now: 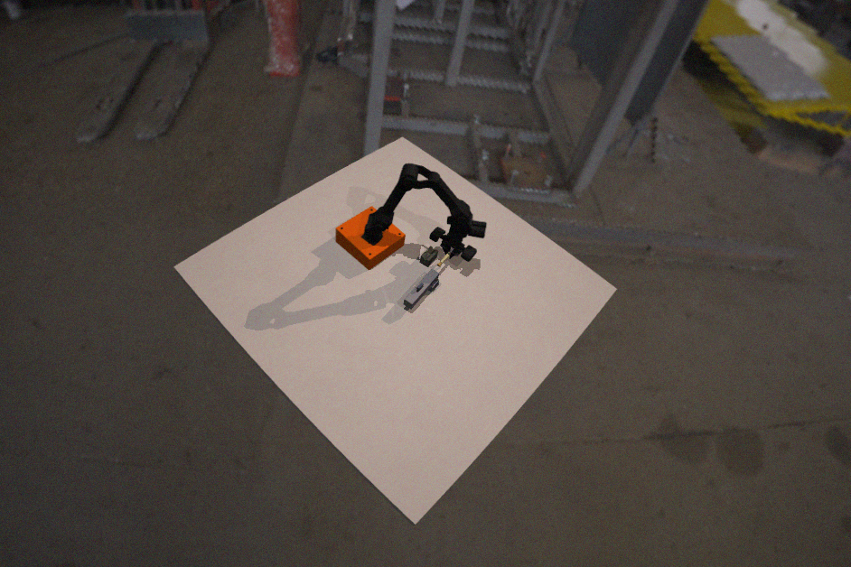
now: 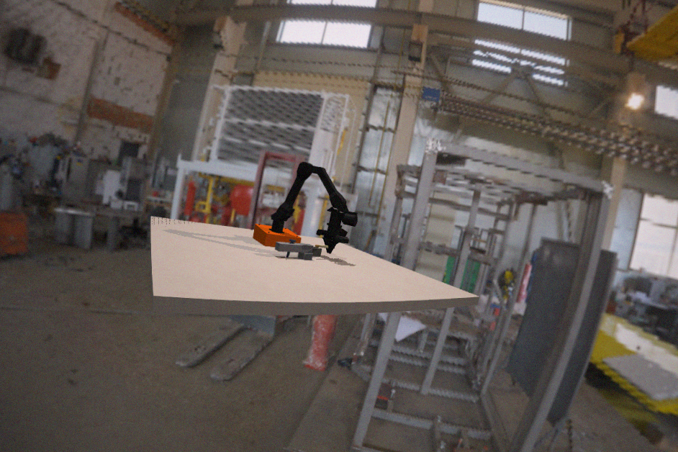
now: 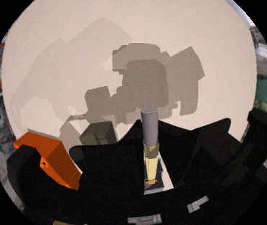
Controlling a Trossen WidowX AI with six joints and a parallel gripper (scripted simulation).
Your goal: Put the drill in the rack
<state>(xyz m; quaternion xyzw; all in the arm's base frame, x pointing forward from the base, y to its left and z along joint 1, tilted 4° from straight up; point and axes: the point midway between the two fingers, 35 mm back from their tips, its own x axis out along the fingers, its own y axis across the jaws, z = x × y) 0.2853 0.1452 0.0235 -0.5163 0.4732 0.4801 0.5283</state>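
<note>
My gripper [image 1: 449, 254] [image 2: 330, 246] [image 3: 144, 122] is shut on the drill [image 3: 150, 146] [image 1: 443, 261], a thin rod with a yellowish shank and a grey tip. It holds the drill low over the white table top [image 1: 387, 401] [image 2: 217, 271]. In the wrist view the grey tip sticks out bare, with only table and shadow behind it. The grey fixture block [image 1: 420, 290] [image 2: 293, 247] with a small key on top lies just in front of the gripper. The small dark olive rack [image 1: 428, 255] [image 3: 98, 133] stands beside the gripper, towards the arm's base.
The arm's orange base [image 1: 369, 237] [image 2: 275, 234] [image 3: 55, 158] sits at the back of the table top. Steel frames and workshop clutter stand beyond the table's edges.
</note>
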